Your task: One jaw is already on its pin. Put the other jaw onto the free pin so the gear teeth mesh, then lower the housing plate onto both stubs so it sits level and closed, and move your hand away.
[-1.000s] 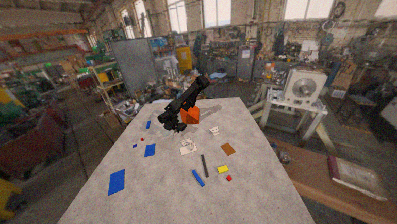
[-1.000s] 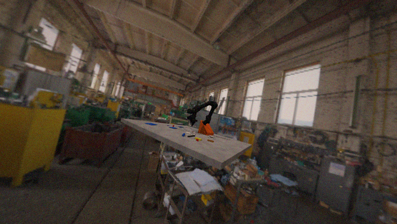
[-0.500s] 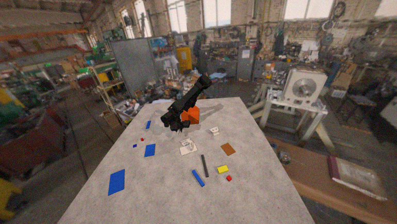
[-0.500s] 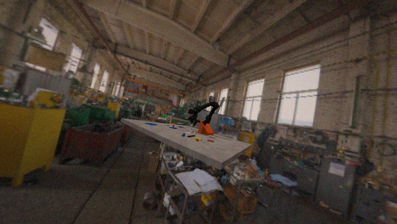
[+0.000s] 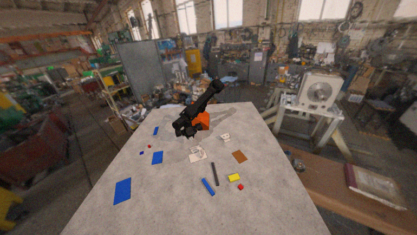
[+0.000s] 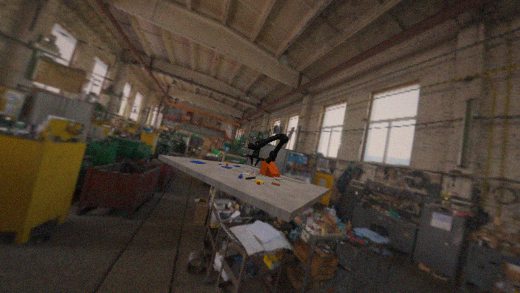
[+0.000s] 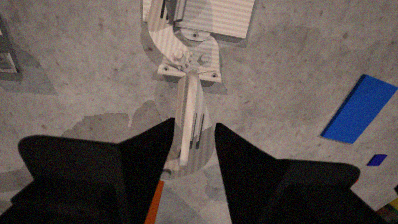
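Observation:
My gripper [image 5: 191, 138] [image 7: 195, 125] is shut on the loose white jaw [image 7: 189, 107], which sticks out past the fingertips toward the base. In the wrist view the jaw's far end overlaps the near edge of the white base [image 7: 213, 56]; whether they touch cannot be told. The other jaw [image 7: 163, 36] sits on the left of the base, with small gear teeth near its root. A round stub [image 7: 203, 59] shows on the right of the base, with no jaw around it. The pale housing plate [image 5: 225, 136] lies apart on the table, to the right in the top view.
A white ribbed block [image 5: 196, 157] [image 7: 222, 17] adjoins the base. Blue plates [image 5: 157, 157] [image 5: 122, 191] [image 7: 359, 110] lie to one side. A brown plate [image 5: 239, 156], a dark bar [image 5: 214, 174], a blue bar [image 5: 207, 187] and a yellow block [image 5: 233, 177] lie farther from the arm.

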You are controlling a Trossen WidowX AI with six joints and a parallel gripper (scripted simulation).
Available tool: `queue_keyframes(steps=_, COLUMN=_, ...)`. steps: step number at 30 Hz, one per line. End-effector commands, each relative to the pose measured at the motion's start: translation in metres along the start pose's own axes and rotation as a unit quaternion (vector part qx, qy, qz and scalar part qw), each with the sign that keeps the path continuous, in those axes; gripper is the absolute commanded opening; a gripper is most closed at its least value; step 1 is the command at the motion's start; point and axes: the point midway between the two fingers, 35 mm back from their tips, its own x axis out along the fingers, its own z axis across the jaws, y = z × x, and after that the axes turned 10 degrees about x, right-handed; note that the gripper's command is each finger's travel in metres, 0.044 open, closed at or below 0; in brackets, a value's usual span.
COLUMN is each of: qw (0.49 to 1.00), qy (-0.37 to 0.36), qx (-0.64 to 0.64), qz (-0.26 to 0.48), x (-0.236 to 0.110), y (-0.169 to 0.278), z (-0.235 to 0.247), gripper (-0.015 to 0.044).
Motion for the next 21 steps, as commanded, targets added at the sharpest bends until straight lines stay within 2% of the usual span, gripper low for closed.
queue_keyframes(steps=1, qw=0.999, qy=-0.004, qx=-0.049, qz=0.0, x=0.0009, y=0.0009, z=0.0061, gripper=0.0134)
queue_keyframes(steps=21, qw=0.998, qy=-0.004, qx=-0.062, qz=0.0, x=0.0009, y=0.0009, z=0.0063, gripper=0.0134)
